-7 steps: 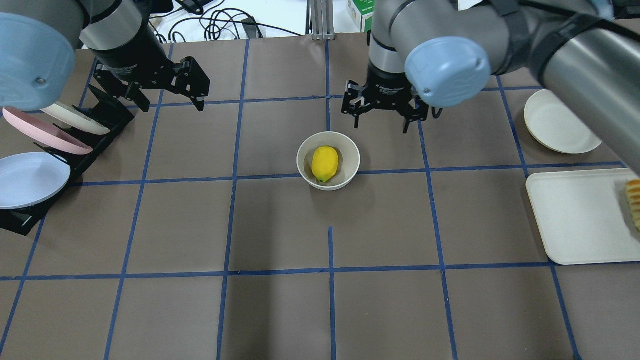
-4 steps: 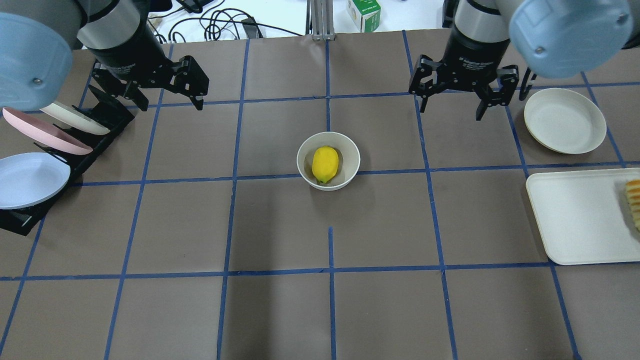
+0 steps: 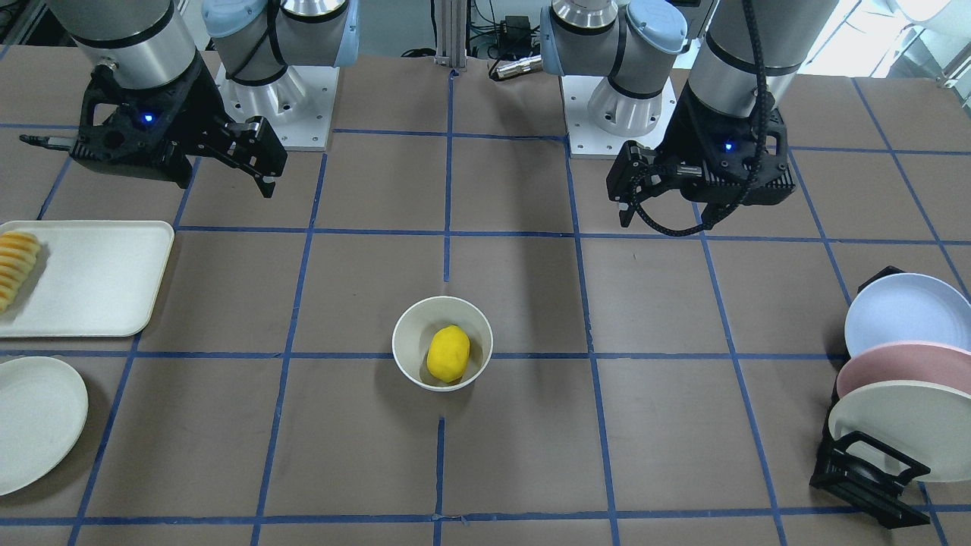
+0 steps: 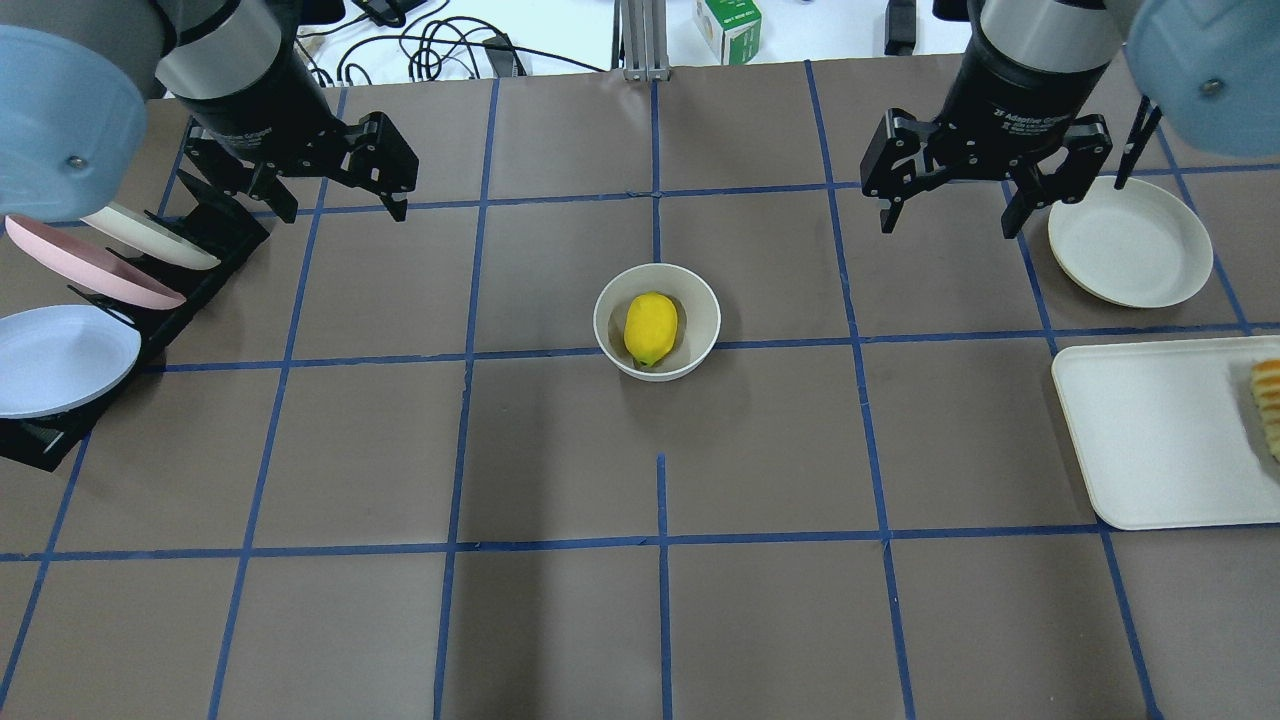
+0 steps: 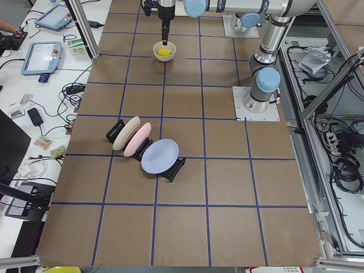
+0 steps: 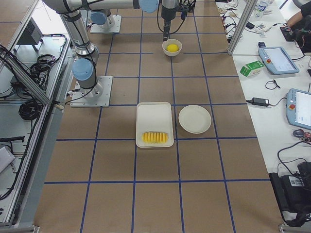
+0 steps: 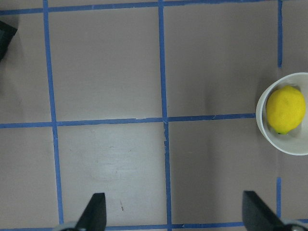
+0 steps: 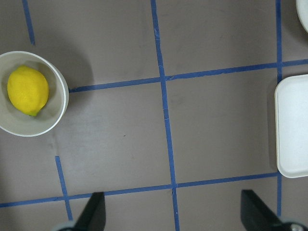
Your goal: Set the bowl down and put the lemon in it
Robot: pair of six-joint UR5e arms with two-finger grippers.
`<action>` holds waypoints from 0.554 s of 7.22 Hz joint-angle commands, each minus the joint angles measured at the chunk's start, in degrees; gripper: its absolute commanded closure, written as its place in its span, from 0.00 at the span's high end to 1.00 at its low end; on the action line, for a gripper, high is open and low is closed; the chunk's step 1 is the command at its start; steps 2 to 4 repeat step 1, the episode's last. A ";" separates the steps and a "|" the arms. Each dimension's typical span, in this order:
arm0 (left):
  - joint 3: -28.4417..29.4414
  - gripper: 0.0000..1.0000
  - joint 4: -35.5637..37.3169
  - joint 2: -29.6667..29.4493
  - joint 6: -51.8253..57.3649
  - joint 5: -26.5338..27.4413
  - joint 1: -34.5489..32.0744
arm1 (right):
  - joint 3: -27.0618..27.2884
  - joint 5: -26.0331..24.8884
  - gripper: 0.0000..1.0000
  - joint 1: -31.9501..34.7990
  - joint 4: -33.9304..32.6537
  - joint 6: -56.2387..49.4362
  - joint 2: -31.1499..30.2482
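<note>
Where blue tape (image 4: 662,500) grids the brown table (image 4: 560,450), cables (image 4: 432,47) lie beyond.

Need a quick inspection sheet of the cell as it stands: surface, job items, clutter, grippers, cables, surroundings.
Surface: brown table with a blue tape grid; no spills seen.
Job's things: lemon lies inside the bowl, which stands upright near the centre.
Clutter: rack holding three plates on the robot's left; cream plate and tray with slices on its right.
Grippers: left gripper and right gripper both open, empty, apart from the bowl.
Cables: loose cables beyond the far edge, off the grid.
Surroundings: carton beyond the far edge; pendant on the side bench.
</note>
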 commanded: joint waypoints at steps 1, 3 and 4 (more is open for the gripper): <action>-0.06 1.00 0.00 -0.66 0.00 0.06 0.12 | 0.02 0.06 1.00 0.12 0.02 -4.03 -0.62; -0.06 1.00 0.00 -0.66 0.00 0.06 0.12 | 0.02 0.06 1.00 0.12 0.02 -4.03 -0.62; -0.06 1.00 0.00 -0.66 0.00 0.06 0.12 | 0.02 0.06 1.00 0.12 0.02 -4.03 -0.62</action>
